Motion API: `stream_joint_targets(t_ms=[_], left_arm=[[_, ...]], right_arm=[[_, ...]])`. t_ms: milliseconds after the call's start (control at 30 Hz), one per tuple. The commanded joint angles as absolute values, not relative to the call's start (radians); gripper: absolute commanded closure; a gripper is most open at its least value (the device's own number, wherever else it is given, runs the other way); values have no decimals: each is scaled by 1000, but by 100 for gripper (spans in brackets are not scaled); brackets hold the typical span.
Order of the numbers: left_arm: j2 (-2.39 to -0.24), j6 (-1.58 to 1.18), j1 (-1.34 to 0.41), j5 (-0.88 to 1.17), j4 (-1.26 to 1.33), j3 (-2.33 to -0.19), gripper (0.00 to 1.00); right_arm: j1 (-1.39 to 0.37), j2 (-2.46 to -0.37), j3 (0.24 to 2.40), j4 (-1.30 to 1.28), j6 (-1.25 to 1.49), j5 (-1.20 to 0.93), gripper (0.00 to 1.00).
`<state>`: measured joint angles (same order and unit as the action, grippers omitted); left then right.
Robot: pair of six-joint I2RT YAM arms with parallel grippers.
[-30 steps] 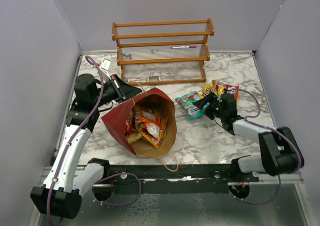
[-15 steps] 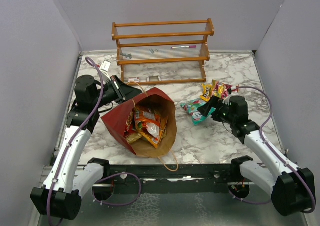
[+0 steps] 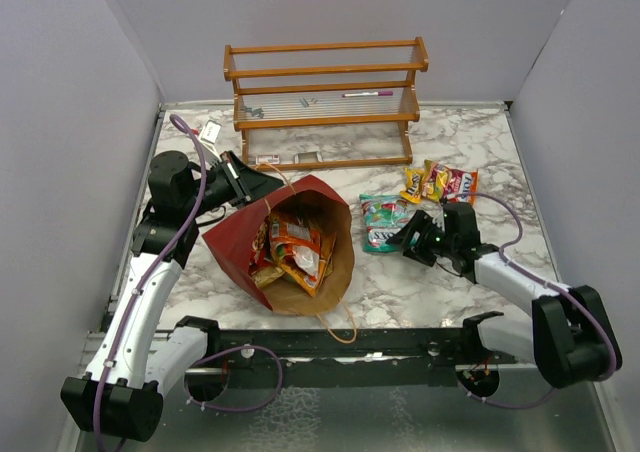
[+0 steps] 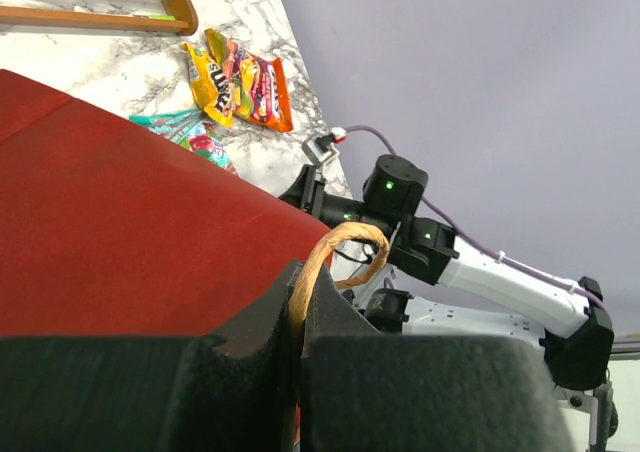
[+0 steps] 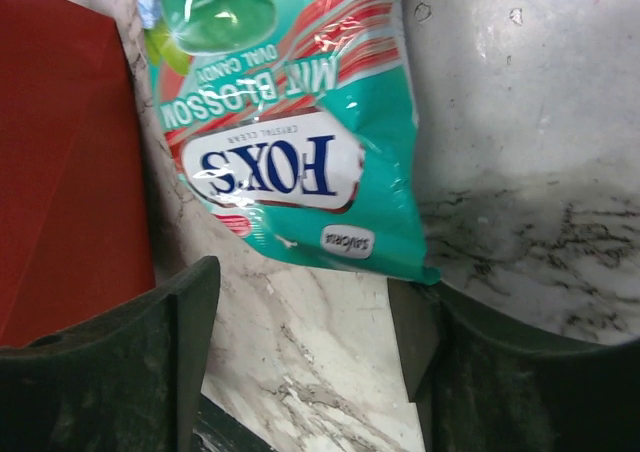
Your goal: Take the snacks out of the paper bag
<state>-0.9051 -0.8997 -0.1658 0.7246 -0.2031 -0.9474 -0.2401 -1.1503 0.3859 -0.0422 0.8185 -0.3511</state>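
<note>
Left wrist: pinching twine handle [image 4: 330, 240] of bag [image 4: 110, 222] with left claw [image 4: 303, 307], mouth hidden; right claw [image 5: 300, 307] spread near teal packet [image 5: 290, 142], top cropped.

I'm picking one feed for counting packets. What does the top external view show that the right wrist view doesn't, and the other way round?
Only the top external view: the packets inside the paper bag, the yellow and red packets on the marble table, the wooden rack, the left arm. Only the right wrist view: the teal packet's lettering, readable, and the right gripper plainly open. Both: the teal packet, the paper bag's red side, the marble table.
</note>
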Motion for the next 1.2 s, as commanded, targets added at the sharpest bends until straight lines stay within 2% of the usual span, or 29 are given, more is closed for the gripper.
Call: stream_joint_targets(t_ms=[0, 100, 167, 233, 333, 500, 567, 767, 900, 1167], left_arm=[[-891, -896, -163, 726, -180, -942, 100], [-893, -896, -163, 723, -180, -941, 100], [-895, -896, -164, 723, -180, -944, 100], [-896, -896, -164, 721, -185, -950, 100], [-897, -887, -164, 718, -198, -958, 100], [-895, -875, -164, 715, -219, -967, 100], [-892, -873, -163, 714, -221, -966, 100], [-893, -877, -163, 721, -209, -955, 100], [-889, -876, -163, 723, -199, -953, 100], [-893, -881, -164, 734, -163, -939, 100]], right_arm=[[-236, -1279, 401, 173, 909, -417, 41], [-238, -1372, 445, 266, 952, -410, 50], [-238, -1442, 497, 294, 960, -388, 61], [-238, -1520, 544, 333, 966, -367, 69], [-238, -1628, 628, 340, 952, -329, 70], [-238, -1610, 654, 244, 877, -262, 52], [-238, -1534, 619, 198, 846, -236, 39], [-238, -1243, 545, -34, 676, -189, 16], [-238, -1051, 525, -187, 591, -180, 10], [-238, -807, 505, -193, 512, -532, 10]])
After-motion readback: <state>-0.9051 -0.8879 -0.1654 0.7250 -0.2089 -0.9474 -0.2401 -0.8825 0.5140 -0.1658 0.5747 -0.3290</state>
